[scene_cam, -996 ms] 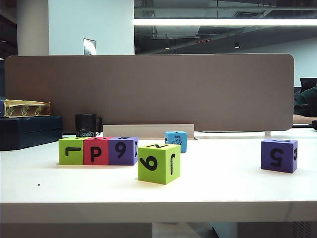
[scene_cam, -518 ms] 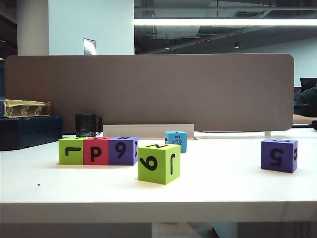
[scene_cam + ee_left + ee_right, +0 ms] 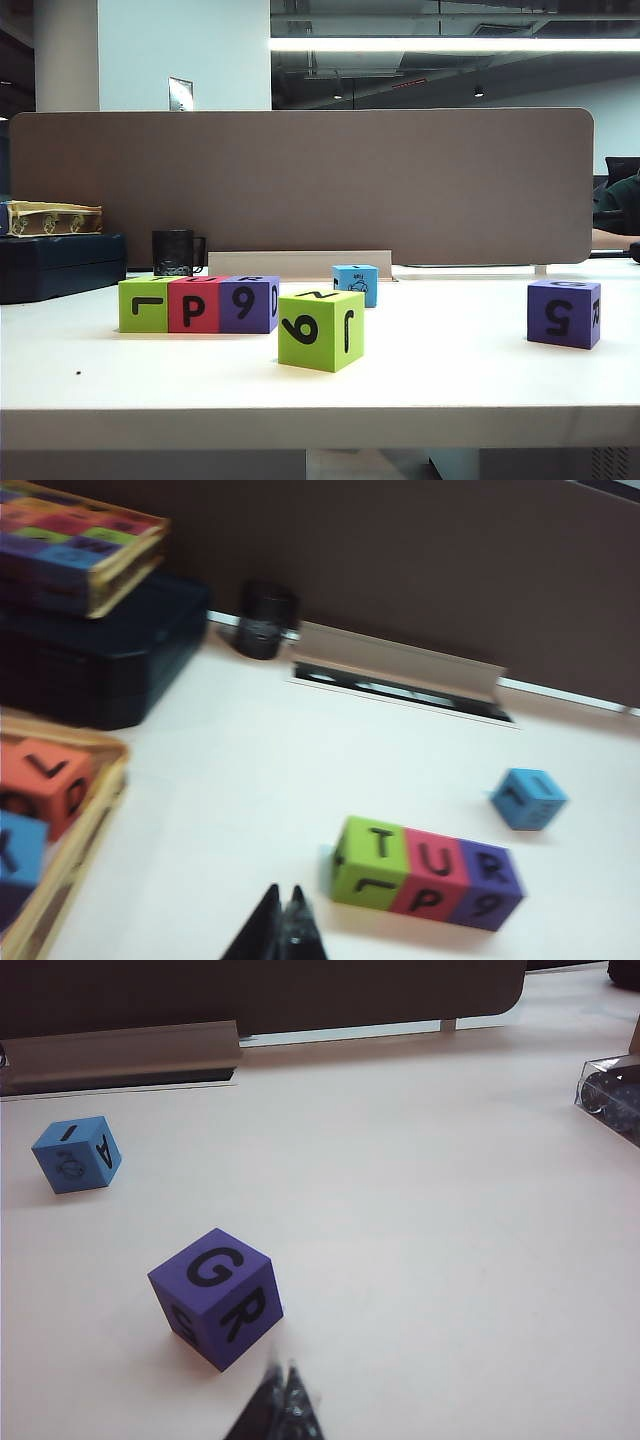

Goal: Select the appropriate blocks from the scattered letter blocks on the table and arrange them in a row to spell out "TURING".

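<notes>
Exterior view gave you all six letter blocks on the table (image 3: pixel 480 385) but neither arm. The left wrist view alone showed the row's tops, T, U, R: lime block (image 3: pixel 371 862), red block (image 3: pixel 431 872), purple block (image 3: pixel 486 882), touching; the blue block (image 3: pixel 528 798) sat apart, and a blurred tray (image 3: pixel 88 825) seemed to hold more cubes. You had the left gripper (image 3: pixel 283 912) closed, empty, above the table; the right gripper (image 3: pixel 283 1385) likewise, just beside the lone purple block (image 3: pixel 216 1297).

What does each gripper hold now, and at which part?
Nothing. The left gripper is shut and empty, above the table near the three-block row. The right gripper looks shut and empty, near the lone purple block.
</notes>
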